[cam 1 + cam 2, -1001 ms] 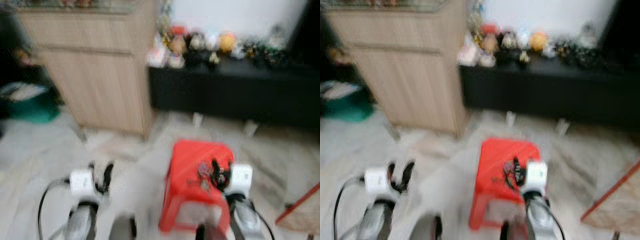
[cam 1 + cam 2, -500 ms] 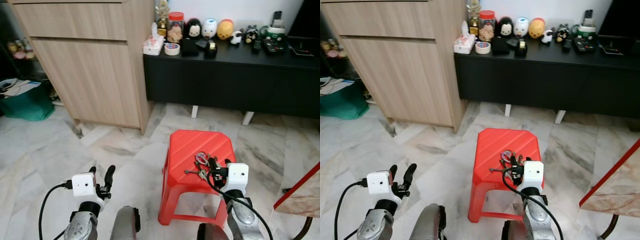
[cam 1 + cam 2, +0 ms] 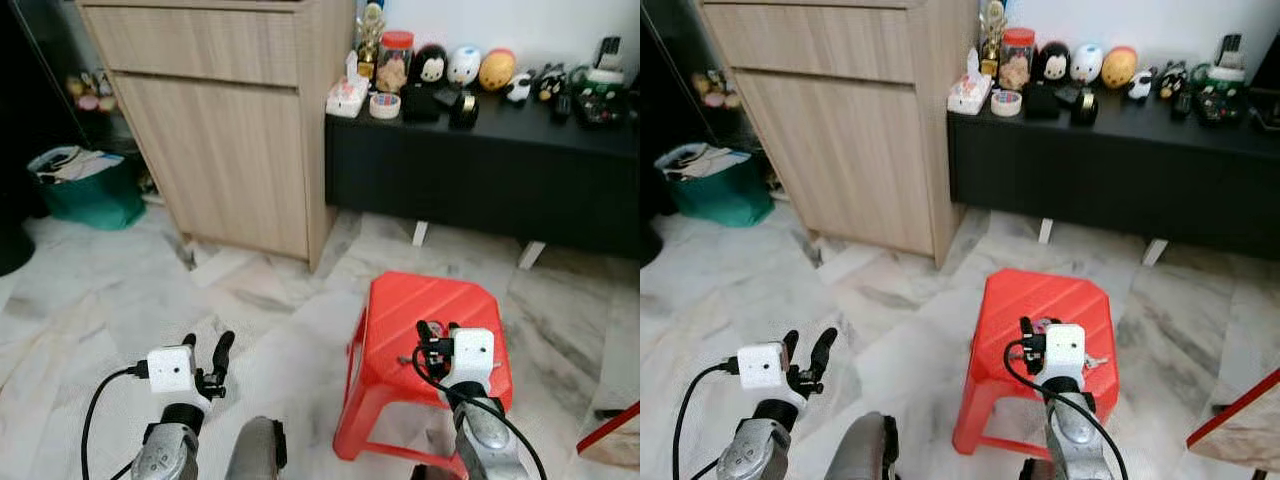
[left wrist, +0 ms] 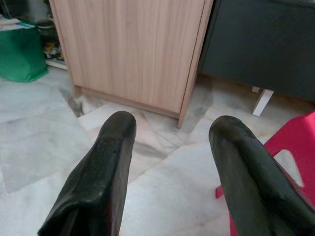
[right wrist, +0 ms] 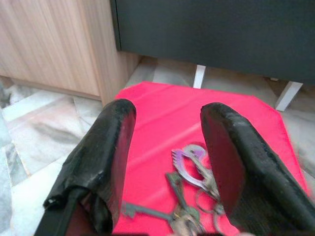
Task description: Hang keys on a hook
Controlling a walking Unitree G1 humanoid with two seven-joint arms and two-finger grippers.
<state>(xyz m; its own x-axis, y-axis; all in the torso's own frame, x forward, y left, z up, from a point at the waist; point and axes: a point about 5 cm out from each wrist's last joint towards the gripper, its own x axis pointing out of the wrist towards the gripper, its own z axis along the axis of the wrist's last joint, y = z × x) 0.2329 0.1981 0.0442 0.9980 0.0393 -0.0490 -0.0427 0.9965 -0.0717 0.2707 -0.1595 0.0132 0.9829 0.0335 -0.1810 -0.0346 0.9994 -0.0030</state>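
Marble floor lies under my left gripper (image 4: 170, 162), whose fingers are spread apart and hold nothing, with the wooden cabinet (image 3: 230, 120) ahead of it. To its right, my right gripper (image 5: 167, 147) hovers above the red stool (image 3: 1045, 300), fingers spread wide. Between them the keys (image 5: 189, 189) lie flat on the stool's seat.

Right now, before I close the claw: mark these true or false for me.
1. The keys lie on the red stool. True.
2. The right claw is shut on the keys. False: it is open, with the keys between its fingers.
3. The left claw is open and holds nothing. True.
4. The stool stands on a carpet. False: it stands on the marble floor.
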